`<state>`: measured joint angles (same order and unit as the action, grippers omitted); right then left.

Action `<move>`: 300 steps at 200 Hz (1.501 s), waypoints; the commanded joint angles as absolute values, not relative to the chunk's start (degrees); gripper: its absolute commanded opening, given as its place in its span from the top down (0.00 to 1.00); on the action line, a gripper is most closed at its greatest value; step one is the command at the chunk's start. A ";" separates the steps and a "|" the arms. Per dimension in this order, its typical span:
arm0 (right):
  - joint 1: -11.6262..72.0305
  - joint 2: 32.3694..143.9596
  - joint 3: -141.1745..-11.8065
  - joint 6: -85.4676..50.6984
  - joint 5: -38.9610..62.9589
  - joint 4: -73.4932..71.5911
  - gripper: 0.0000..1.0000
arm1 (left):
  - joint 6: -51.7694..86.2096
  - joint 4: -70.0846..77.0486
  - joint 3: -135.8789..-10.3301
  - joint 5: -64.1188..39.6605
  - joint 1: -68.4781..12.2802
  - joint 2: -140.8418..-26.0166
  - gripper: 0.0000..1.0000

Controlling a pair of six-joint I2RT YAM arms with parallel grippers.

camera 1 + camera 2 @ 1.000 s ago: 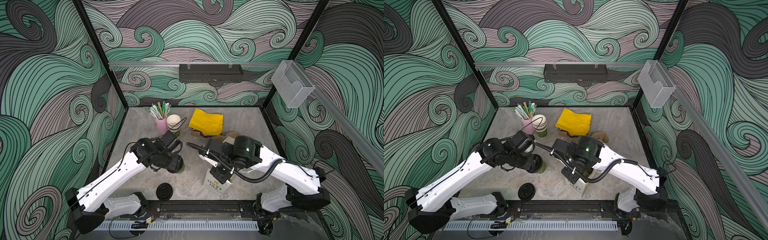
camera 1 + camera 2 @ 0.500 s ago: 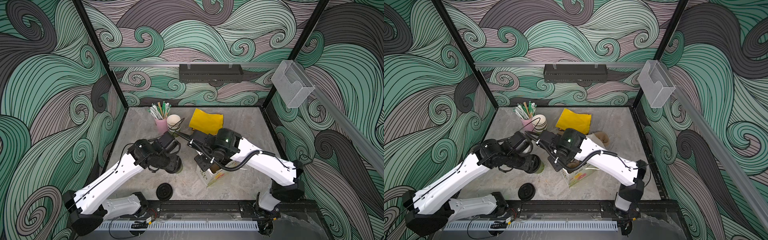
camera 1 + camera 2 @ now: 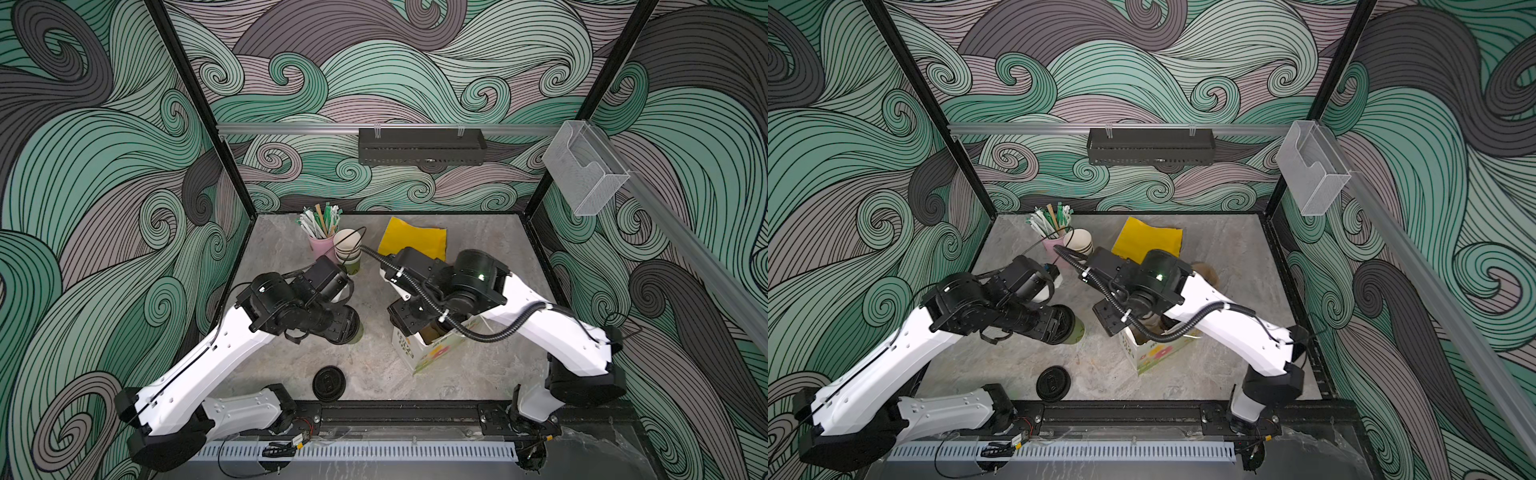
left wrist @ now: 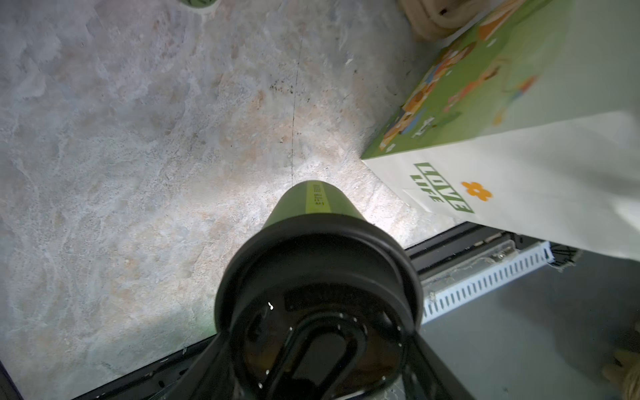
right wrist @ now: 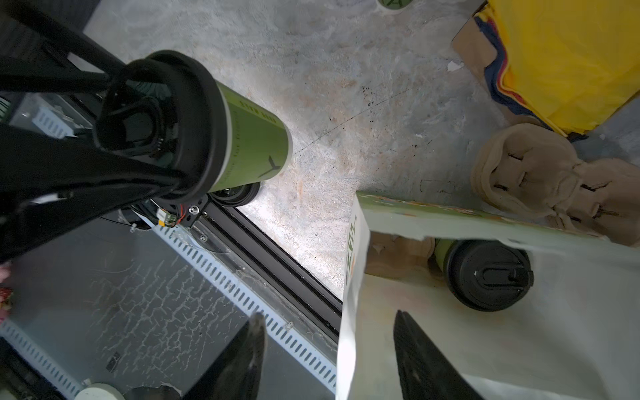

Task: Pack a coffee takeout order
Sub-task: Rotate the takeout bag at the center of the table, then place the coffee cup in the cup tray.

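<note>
My left gripper (image 3: pixel 343 324) (image 4: pixel 318 346) is shut on an olive-green cup (image 4: pixel 318 207) (image 5: pixel 249 138) with a black lid (image 4: pixel 318 263). It holds the cup tilted, left of the white paper bag (image 3: pixel 419 353) (image 3: pixel 1144 357). My right gripper (image 5: pixel 329 317) (image 3: pixel 409 324) is open at the bag's mouth, with the bag's wall (image 5: pixel 349 311) between its fingers. Inside the bag a second lidded cup (image 5: pixel 488 273) sits in a brown pulp carrier (image 5: pixel 394 256). A stack of open cups (image 3: pixel 347 249) and yellow napkins (image 3: pixel 415 239) (image 5: pixel 561 62) lie at the back.
A loose black lid (image 3: pixel 329 383) lies near the front rail. The pink cup of straws (image 3: pixel 322 245) stands beside the cup stack. Another brown pulp carrier (image 5: pixel 536 176) lies behind the bag. A black rail (image 5: pixel 277 256) borders the table's front.
My right gripper has opened from shut. The right arm swung toward the middle, then back a little, and the bag shifted with it. The left arm with its cup hardly moved.
</note>
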<state>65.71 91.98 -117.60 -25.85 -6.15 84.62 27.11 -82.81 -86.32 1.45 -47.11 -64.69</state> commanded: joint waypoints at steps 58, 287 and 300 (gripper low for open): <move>47.65 67.26 -110.28 -30.76 -17.29 90.97 0.40 | 18.41 -102.79 -118.28 -11.04 -53.36 -73.83 0.59; 27.47 66.82 -102.58 -22.97 1.72 96.01 0.39 | 10.58 -100.87 -145.24 1.36 -63.62 -107.48 0.60; 25.24 68.79 -102.31 -20.26 5.13 95.50 0.39 | 10.94 -101.16 -145.37 2.49 -63.83 -108.51 0.60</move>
